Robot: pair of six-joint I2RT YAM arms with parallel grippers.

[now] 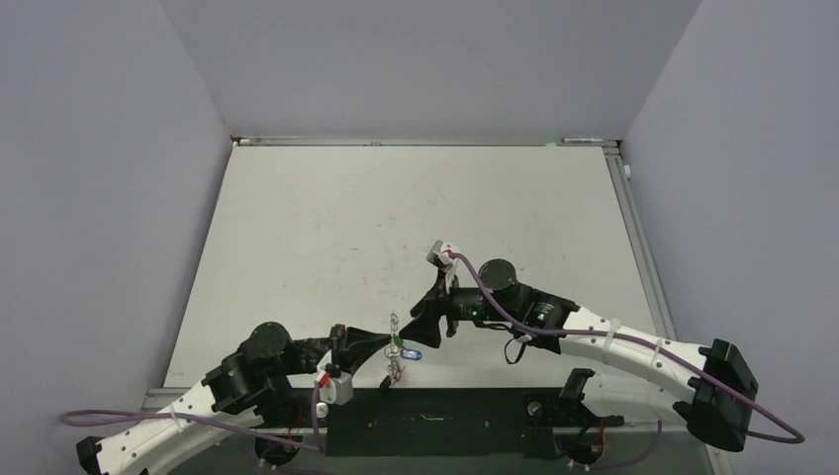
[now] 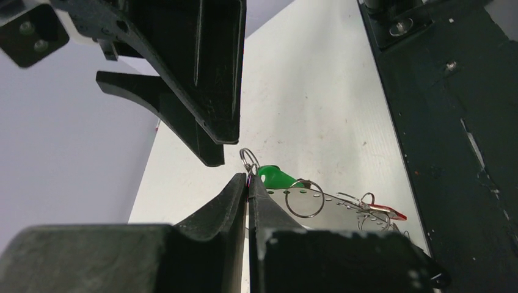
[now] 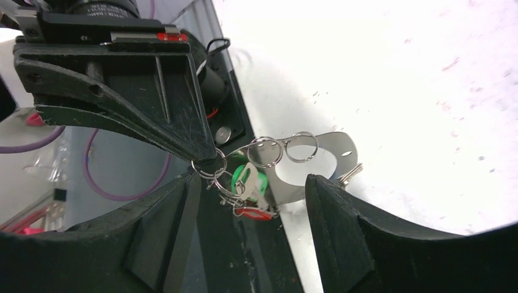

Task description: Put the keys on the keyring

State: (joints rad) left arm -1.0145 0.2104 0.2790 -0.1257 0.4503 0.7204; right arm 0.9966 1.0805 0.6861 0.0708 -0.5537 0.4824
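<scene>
Top view: the keyring [image 1: 395, 346] is held up between the two arms over the near edge of the desk [image 1: 396, 208]. A blue tag [image 1: 412, 354] just to its right shows in this view alone.
Left wrist view: the left gripper [image 2: 247, 183] is clenched, pinching the keyring's rim where a small split ring [image 2: 248, 160] stands up. A green tag [image 2: 278, 177] lies just beyond the tips, and a red tag [image 2: 388, 212] sits further along the keyring.
Right wrist view: the right gripper [image 3: 251, 180] is released, its fingers [image 3: 342, 232] spread wide on either side of the keyring. The keys [image 3: 245, 178] hang bunched between them, green tag above red.
Only here: two more split rings [image 3: 302, 146] show side by side on the keyring's upper rim.
Hidden: one end of the keyring runs behind the right gripper's finger, so I cannot tell whether they touch. From above the keys are too small to tell apart. Which ring carries which key is hard to make out.
Around: a dark rail [image 1: 435, 421] runs along the desk's near edge, and purple cables [image 1: 613, 341] run along both arms.
In the way: the left gripper's finger covers the spot where it grips, as the right wrist view sees it.
</scene>
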